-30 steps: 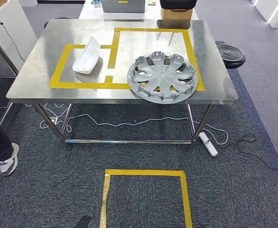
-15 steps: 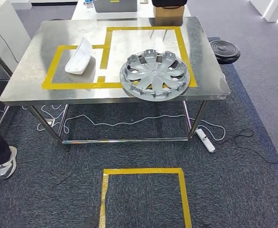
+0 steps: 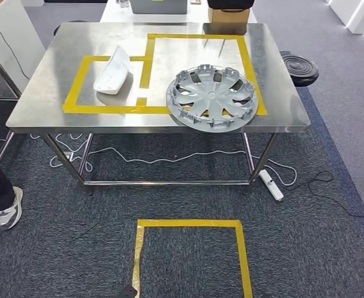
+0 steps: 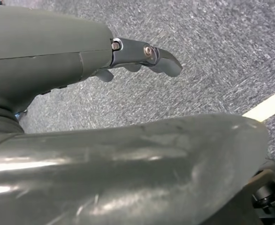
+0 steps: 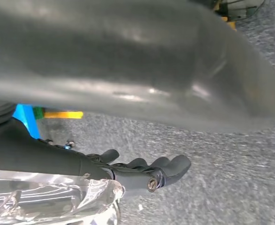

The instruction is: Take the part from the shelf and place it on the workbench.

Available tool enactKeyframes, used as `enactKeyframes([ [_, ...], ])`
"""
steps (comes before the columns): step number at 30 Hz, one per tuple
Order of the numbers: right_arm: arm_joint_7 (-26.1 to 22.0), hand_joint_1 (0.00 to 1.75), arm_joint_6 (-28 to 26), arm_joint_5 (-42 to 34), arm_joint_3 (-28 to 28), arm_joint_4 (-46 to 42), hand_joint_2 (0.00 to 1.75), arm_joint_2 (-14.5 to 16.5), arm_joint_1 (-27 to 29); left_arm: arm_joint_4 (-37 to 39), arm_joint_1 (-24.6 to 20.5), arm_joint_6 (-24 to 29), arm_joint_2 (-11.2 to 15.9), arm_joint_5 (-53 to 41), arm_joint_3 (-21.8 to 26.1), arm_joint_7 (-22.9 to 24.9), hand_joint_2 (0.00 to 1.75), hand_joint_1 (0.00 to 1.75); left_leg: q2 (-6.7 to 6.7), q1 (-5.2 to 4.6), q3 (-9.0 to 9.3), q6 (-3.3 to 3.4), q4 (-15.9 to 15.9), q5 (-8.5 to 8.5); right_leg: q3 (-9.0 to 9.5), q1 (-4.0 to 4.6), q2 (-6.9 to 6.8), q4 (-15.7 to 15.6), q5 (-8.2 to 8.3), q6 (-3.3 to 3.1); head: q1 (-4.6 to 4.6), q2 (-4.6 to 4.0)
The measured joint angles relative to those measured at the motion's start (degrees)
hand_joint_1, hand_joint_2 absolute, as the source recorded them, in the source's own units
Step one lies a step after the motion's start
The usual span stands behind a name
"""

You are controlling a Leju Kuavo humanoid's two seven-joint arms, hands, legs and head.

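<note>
No legible writing or brand marks were seen. The silver wheel cover (image 3: 211,98), a round spoked plastic disc, was laid flat at centre right of the head view on the steel workbench (image 3: 53,68), overlapping the lower edge of the larger yellow tape outline (image 3: 246,62). The white part (image 3: 112,72), a smooth curved elongated shell, was set in the smaller outline to the left, its long axis running from lower left to upper right. A taped square (image 3: 189,223) was marked on the grey carpet at bottom centre. The left hand (image 4: 143,54) was extended over carpet, fingers released and nothing grasped. The right hand (image 5: 147,171) was likewise released, with a clear glossy crinkled sheet (image 5: 51,197) beside its base; contact could not be determined.
</note>
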Motion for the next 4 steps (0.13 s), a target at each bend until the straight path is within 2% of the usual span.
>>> enactKeyframes([
  [1,-0.66,0.0,-0.8,0.11,0.0,-0.01,0.0,0.01,-0.05,0.01,-0.01,0.39,0.01,0.12,-0.05,-0.03,0.0,0.0,0.0,-0.08,-0.02,-0.28,0.05,-0.01,1.32,0.04,0.0,-2.64,0.77,-0.13,-0.04,0.0],
  [2,-1.68,0.0,-2.67,0.35,0.01,-0.01,0.0,0.03,-0.03,0.02,-0.01,0.99,-0.01,0.33,-0.07,-0.13,0.0,0.0,0.01,-0.15,-0.07,-0.59,0.05,0.04,1.9,0.11,0.03,-3.85,0.89,-0.29,-0.09,0.0],
  [4,-3.59,0.0,-6.75,0.96,0.06,-0.01,0.0,0.1,0.09,0.04,0.0,2.11,-0.06,0.79,-0.04,-0.39,0.0,0.0,0.02,-0.16,-0.17,-1.07,-0.05,0.24,1.81,0.27,0.16,-3.92,0.88,-0.71,-0.17,0.0],
])
